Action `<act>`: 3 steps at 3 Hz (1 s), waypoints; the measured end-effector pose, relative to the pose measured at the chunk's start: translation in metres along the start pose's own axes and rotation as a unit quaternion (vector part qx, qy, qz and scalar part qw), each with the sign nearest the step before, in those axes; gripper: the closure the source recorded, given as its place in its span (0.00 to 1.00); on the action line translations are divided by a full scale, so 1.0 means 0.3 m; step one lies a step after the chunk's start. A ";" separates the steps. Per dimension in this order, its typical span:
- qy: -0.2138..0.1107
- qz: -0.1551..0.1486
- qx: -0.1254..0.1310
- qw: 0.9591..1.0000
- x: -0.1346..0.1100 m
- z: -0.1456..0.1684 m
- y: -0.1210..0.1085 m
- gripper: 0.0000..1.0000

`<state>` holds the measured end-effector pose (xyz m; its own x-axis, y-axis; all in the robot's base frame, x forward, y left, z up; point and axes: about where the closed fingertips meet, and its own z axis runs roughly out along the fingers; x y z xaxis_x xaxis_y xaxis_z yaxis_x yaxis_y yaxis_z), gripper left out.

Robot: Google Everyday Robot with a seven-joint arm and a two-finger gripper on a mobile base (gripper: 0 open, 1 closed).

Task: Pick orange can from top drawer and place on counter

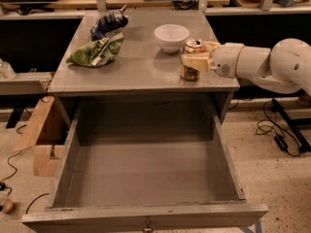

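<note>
The orange can (189, 73) stands upright on the counter (141, 71) near its right front corner, next to the white bowl. My gripper (197, 56) reaches in from the right, and its cream fingers (195, 61) are opening around the can's middle. The can's silver top (195, 44) shows above the fingers. The top drawer (146, 171) is pulled wide open below the counter, and its grey floor is bare.
A white bowl (171, 36) sits just behind and left of the can. A green snack bag (97, 53) and a blue one (109, 23) lie at the counter's back left. A cardboard box (41, 140) stands left of the drawer. Cables (277, 135) lie on the floor at right.
</note>
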<state>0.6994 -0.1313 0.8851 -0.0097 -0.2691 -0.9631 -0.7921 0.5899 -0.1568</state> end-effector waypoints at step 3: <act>-0.001 0.000 -0.006 1.000 -0.005 0.022 0.016 0.00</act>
<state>0.6998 -0.1231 0.8843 -0.0080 -0.2674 -0.9636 -0.7997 0.5803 -0.1544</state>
